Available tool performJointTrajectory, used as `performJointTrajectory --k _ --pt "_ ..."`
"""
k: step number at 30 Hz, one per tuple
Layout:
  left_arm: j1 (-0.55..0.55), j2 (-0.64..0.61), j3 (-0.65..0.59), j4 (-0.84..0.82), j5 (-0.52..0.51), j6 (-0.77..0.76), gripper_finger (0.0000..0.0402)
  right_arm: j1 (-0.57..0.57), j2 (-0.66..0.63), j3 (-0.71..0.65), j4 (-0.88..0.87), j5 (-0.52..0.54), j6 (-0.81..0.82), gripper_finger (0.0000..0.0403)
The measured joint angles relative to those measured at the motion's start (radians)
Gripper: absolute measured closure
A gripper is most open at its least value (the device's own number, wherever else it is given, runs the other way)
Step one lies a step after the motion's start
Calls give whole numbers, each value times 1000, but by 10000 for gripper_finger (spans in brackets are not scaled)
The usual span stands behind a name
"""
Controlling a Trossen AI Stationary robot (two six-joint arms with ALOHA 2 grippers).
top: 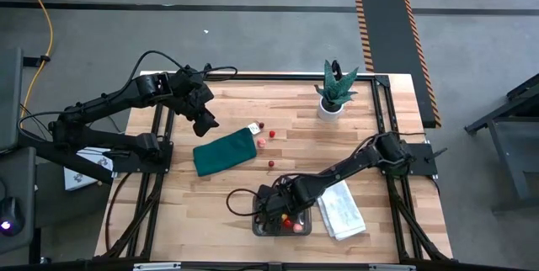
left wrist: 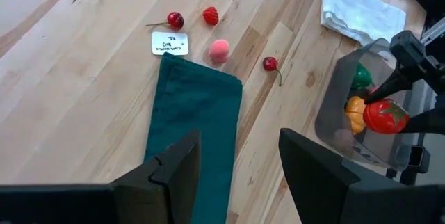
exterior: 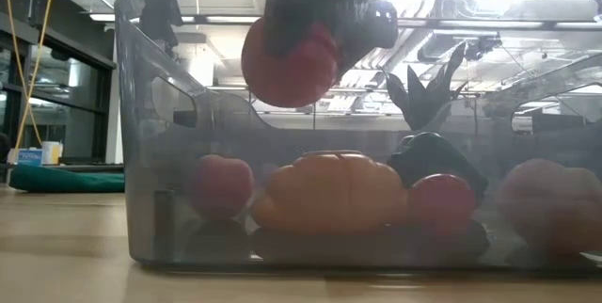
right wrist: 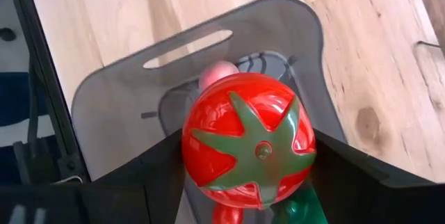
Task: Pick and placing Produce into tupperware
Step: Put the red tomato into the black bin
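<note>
The tomato is a glossy red toy ball with a green star-shaped stem cap, and it sits clamped between the two dark fingers of the right gripper, whose jaws are clenched on its sides. It hangs just above the open tupperware, a shallow clear greyish box with rounded corners and a slot handle, which stands at about six o'clock on the table, a small gap away from the folded white towel on its three o'clock side. Inside the box, seen from table height, lie an orange ribbed piece, a pink one, a small red one and a dark green one, all below the held tomato. The left gripper hovers with jaws released over the dark green cloth near the table's middle. Around the cloth's far end lie two cherries, a raspberry, a pink peach and a white label card.
</note>
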Motion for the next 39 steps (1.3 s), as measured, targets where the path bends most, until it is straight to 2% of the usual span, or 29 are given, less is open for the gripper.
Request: performJointTrajectory --k 23,32,39 --pt "0 0 0 1 2 11 220 2 34 0 11 -22 60 155" --pt "0 0 0 1 2 22 220 2 34 0 9 -49 -20 155" --pt "0 0 0 1 2 29 220 2 33 0 12 -49 23 155"
